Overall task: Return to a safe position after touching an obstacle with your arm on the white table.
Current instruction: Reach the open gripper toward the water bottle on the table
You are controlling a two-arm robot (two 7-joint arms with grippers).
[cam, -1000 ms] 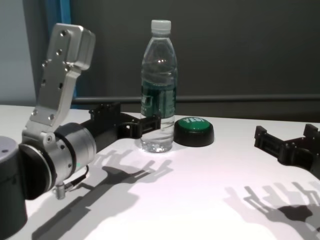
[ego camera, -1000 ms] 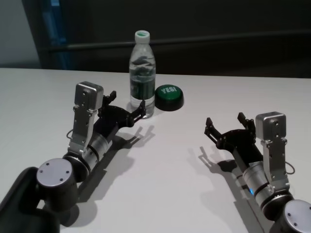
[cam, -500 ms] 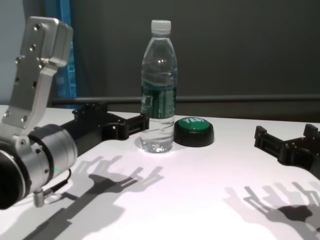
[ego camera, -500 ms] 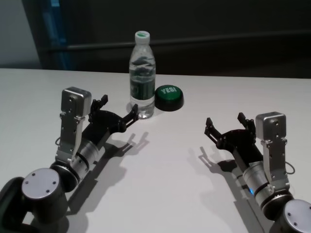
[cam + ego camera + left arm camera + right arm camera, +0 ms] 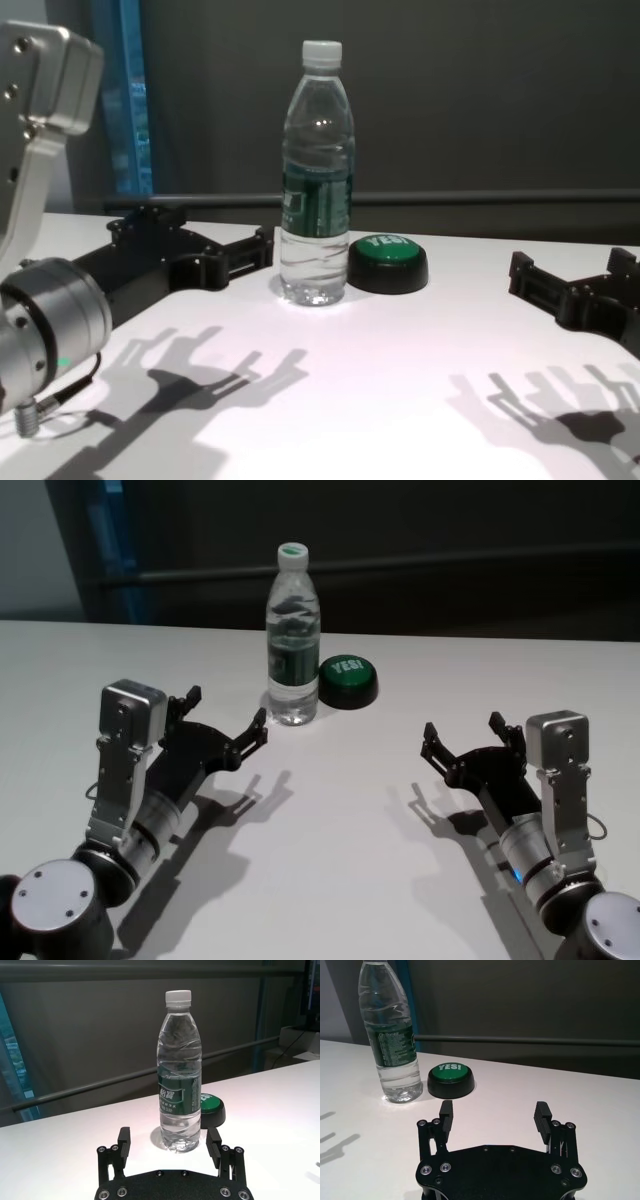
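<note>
Pulled back from the water bottle [image 5: 293, 640], the left gripper [image 5: 225, 723] hovers spread and empty over the glossy white table [image 5: 340, 820]. Clear ribbed plastic, green-labelled, the bottle stands upright beside a green button [image 5: 348, 679]. Right gripper [image 5: 472, 742] rests apart, fingers spread.

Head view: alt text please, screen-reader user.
A tall clear plastic water bottle with a green label stands upright on the glossy white table, a low green-topped black button beside it. The open left hand sits short of the bottle; the open right hand is farther away.
</note>
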